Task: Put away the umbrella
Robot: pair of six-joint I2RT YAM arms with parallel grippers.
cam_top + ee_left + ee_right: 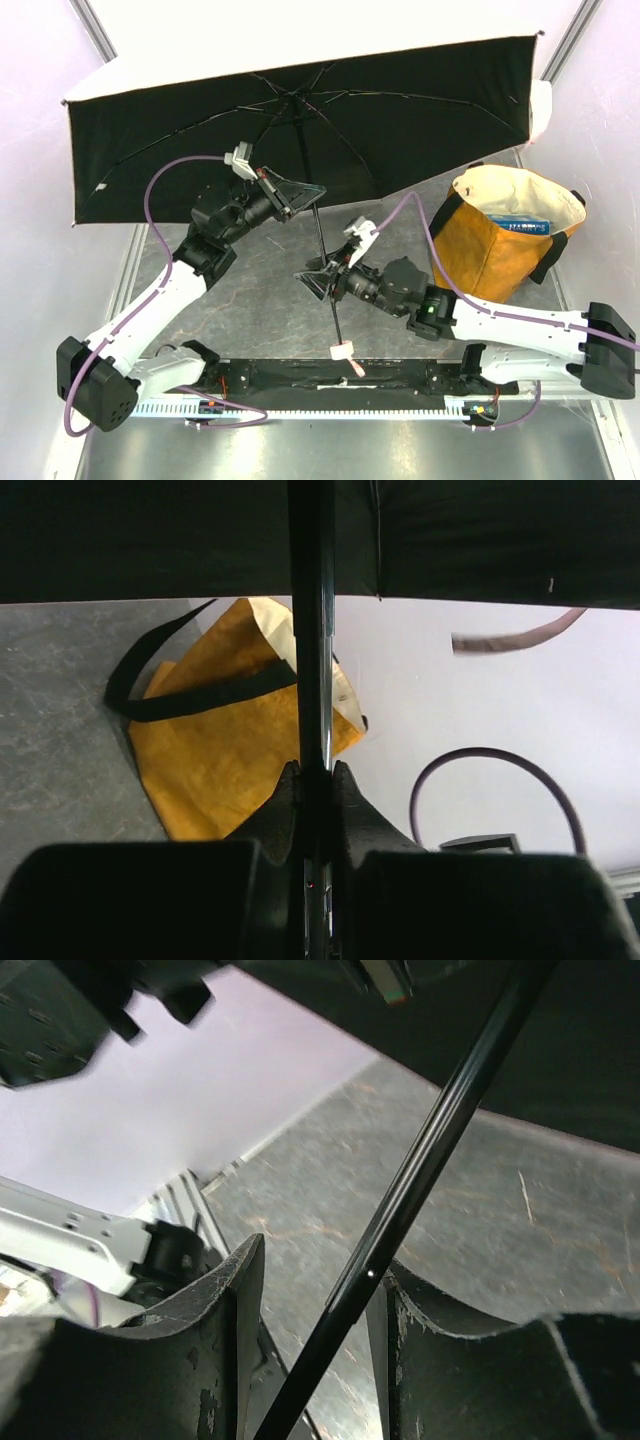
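Just past our left gripper [298, 203] the open umbrella [400, 120] spreads wide, so we find no way forward or up there. Its shaft [334, 315] bars the line between the left gripper and the right gripper [316, 283]. Outward of the right gripper stands the mustard tote bag [500, 250]. Under both grippers we have room above the table [250, 300].

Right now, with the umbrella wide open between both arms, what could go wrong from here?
1. Only the left gripper is clamped on the shaft. The right gripper stands open around it, so the wide-open umbrella may twist or tip in that single grip.
2. In the top view its edge sits close to the tote bag and may knock it over when moved.
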